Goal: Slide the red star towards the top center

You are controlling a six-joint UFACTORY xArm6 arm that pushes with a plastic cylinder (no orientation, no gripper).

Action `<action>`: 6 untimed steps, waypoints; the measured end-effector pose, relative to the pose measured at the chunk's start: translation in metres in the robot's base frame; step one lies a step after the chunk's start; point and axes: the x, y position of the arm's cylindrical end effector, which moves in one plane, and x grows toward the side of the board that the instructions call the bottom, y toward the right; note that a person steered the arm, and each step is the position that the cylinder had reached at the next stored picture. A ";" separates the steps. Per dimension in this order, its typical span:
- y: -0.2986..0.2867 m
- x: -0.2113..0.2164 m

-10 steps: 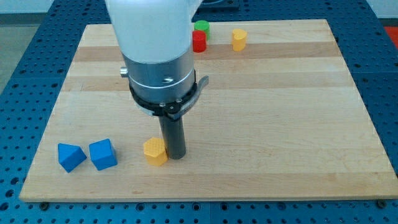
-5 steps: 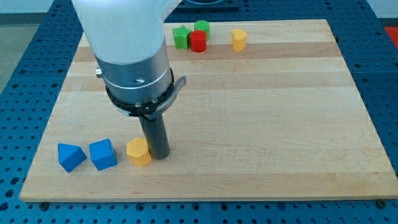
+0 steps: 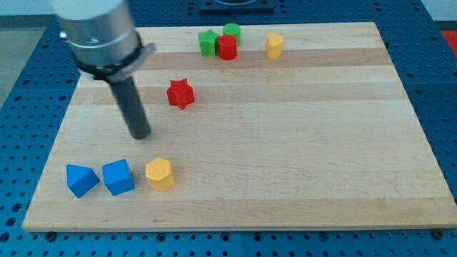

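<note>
My tip rests left of and below the red star, which lies left of the table's centre; no pincer exists, so nothing is held. Being lower-left suits pushing up-right.

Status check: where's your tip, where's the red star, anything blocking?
My tip lower left of red star, apart. Star mid-board. Red cylinder and green blocks crowd top center.

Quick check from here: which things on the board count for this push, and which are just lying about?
For the job:
red star
my tip, left of and below the star, apart from it

Lying about:
green star-like block
green round block
red cylinder
yellow block at top
yellow hexagonal block
two blue blocks
</note>
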 end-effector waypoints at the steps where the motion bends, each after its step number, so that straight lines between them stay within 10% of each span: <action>1: -0.036 -0.030; 6: 0.117 -0.084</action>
